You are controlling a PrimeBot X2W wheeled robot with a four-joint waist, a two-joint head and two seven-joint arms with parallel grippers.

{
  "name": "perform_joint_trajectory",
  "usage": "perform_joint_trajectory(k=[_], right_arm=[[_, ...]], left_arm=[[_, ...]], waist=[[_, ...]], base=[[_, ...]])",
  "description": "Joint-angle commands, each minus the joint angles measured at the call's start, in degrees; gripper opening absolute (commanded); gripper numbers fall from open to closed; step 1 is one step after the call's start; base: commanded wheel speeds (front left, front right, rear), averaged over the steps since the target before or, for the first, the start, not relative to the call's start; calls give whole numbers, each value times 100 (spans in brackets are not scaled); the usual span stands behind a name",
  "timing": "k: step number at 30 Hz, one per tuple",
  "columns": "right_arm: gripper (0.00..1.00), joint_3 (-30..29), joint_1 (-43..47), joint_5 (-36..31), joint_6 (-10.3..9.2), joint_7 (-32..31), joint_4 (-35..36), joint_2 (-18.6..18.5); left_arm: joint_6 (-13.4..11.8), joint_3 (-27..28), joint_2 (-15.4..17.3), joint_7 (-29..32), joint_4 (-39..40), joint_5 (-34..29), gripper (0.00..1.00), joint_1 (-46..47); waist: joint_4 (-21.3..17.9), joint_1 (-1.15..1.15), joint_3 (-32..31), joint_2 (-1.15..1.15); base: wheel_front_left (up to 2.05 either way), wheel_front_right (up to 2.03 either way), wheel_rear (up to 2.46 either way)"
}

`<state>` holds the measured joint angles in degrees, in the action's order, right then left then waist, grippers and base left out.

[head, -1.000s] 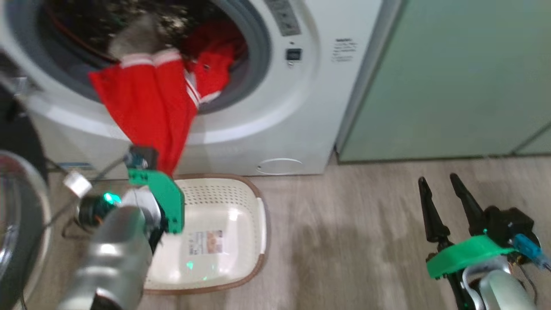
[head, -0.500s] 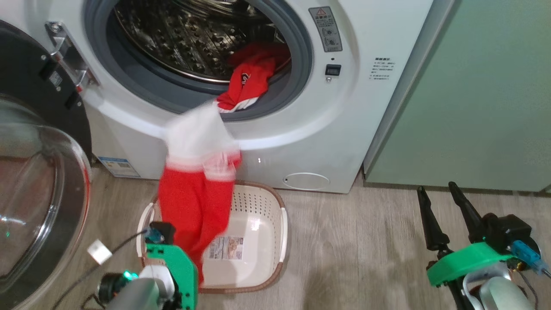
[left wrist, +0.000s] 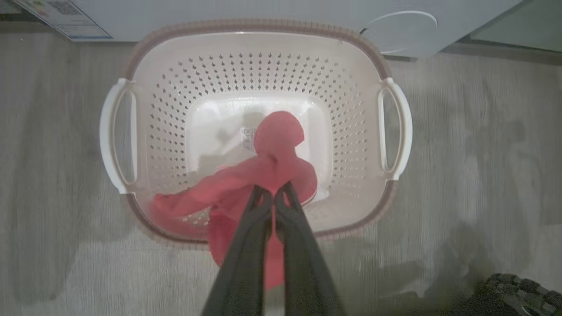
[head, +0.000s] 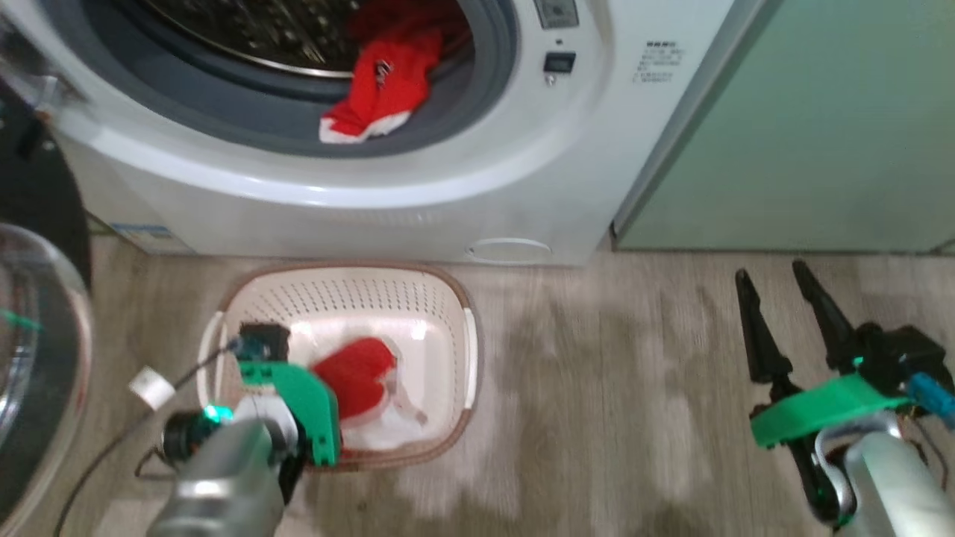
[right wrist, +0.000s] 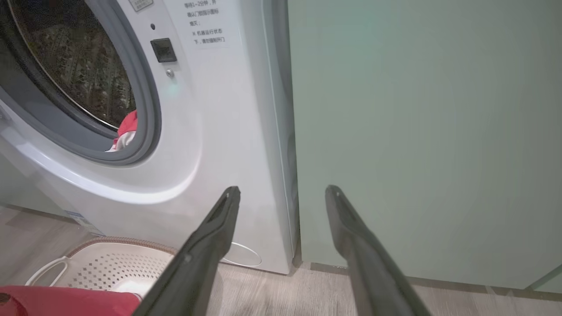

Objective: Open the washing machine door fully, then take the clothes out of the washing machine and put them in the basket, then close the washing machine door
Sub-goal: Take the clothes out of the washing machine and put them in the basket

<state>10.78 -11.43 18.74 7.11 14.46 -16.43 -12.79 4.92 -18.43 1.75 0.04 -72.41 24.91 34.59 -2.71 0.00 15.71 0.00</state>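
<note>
- At the far left of the head view we see the washing machine door (head: 33, 350), swung open, its clear glass bowl bulging toward us.
- Just right of it is the left arm, with a green bracket at the wrist, reaching down over the basket (head: 339, 294).
- In the left wrist view the left claw (left wrist: 273, 193) is pinched closed on a red garment (left wrist: 277, 140). Its two dark fingers (left wrist: 246, 245) meet at the tips with fabric bunched between them.
- The red garment hangs from that grip into the basket. One fold reaches the basket floor, and another drapes across the near rim at the bottom middle of the wrist view. The head view also shows white fabric under the red.
- The basket is cream, perforated, with a brown rim and white side handles. It sits on the wooden floor (head: 612, 388) close in front of the washing machine (head: 448, 201).
- The washing machine stands open, and a second red garment (head: 380, 82) with a white edge lies over the grey rubber rim, partly inside the drum.
- Further right, the right claw (head: 770, 271) is held above bare floor, well apart from the basket. Its fingers are spread wide with nothing between them.
- In the right wrist view, the right claw points toward the seam between the machine and a pale green cabinet (head: 806, 127).
</note>
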Motion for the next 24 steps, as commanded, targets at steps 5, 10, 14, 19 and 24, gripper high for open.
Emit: perform_joint_trajectory(k=[5, 10, 14, 19, 24], right_arm=[[100, 63, -265, 18, 37, 54, 246, -124], [100, 16, -412, 23, 37, 54, 294, -108], [100, -20, -477, 16, 37, 54, 320, -77], [100, -62, -467, 0, 37, 54, 298, -51], [100, -107, -430, -10, 37, 54, 287, 5]], left_arm=[[-150, 229, 266, -128, -32, 82, 0, 439], [-374, 302, 428, -294, -95, 137, 0, 628], [-472, 280, 472, -326, -124, 133, 62, 694], [-437, 239, 431, -519, -139, 147, 100, 633], [-431, 146, 381, -925, -143, 85, 100, 602]], waist=[[-396, 0, 711, 0], [-587, 0, 1019, 0], [-677, 0, 1121, 0], [-692, 0, 1029, 0], [-640, 0, 805, 0]], base=[[0, 0, 0], [0, 0, 0], [0, 0, 0], [0, 0, 0], [0, 0, 0]])
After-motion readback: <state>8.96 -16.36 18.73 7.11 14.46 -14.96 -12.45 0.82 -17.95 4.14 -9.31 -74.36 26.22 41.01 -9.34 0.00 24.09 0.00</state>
